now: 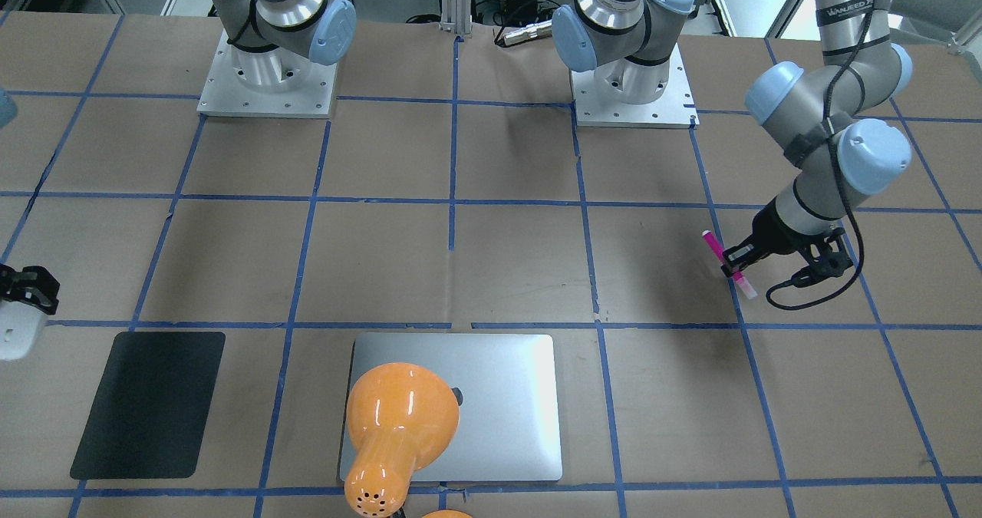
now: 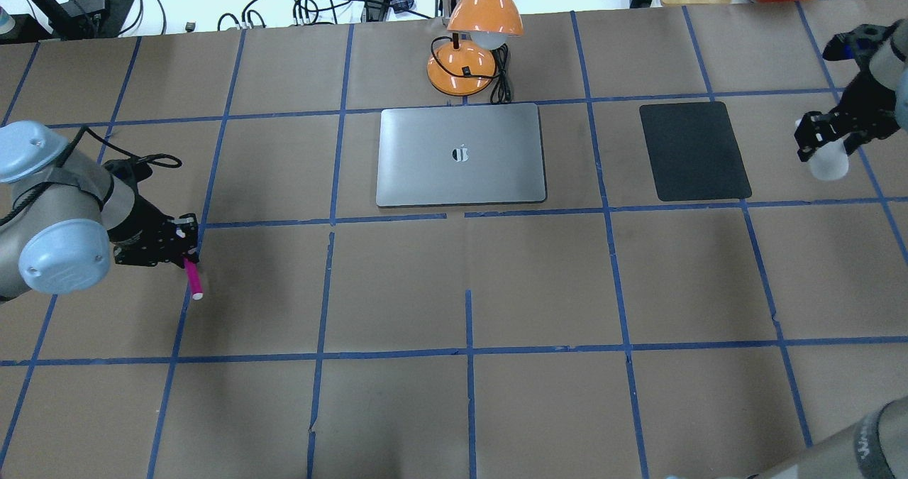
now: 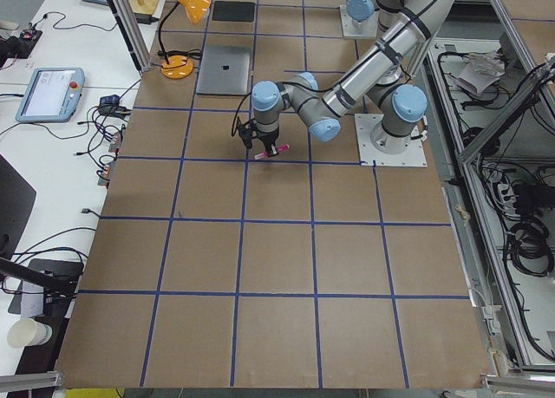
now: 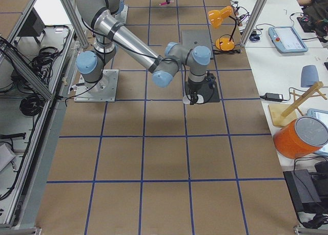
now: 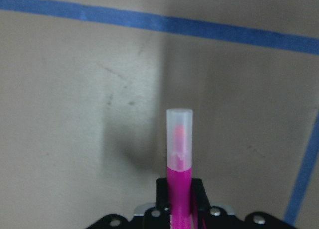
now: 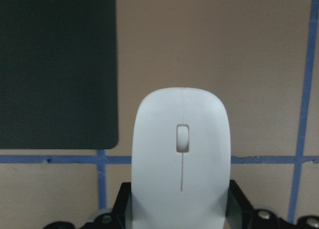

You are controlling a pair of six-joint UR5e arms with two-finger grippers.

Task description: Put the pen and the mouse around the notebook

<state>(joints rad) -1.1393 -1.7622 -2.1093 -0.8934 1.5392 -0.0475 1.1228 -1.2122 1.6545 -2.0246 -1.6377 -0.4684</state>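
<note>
Notebook [image 2: 425, 170] — lamp [image 2: 486, 14] just beyond, black mat [image 2: 695, 151] beside.

One counter [image 2: 539, 280] is carrying one notebook [image 2: 440, 174], one black mat [image 2: 694, 151] and one orange lamp [image 2: 485, 18]. Two arms are reaching over it, a left arm [image 2: 64, 216] and a right arm [image 4: 133, 43], each standing on one of two base plates [image 1: 222, 97] [image 1: 675, 105]. Two tools are showing: the left tool [image 1: 734, 263] is gripping the single pen [image 5: 179, 154], the right tool [image 2: 821, 138] the single mouse [image 6: 181, 154].

Matt metal notebook [image 2: 425, 160], glossy lamp [image 2: 486, 15], smooth plastic mouse [image 6: 182, 154].
</note>
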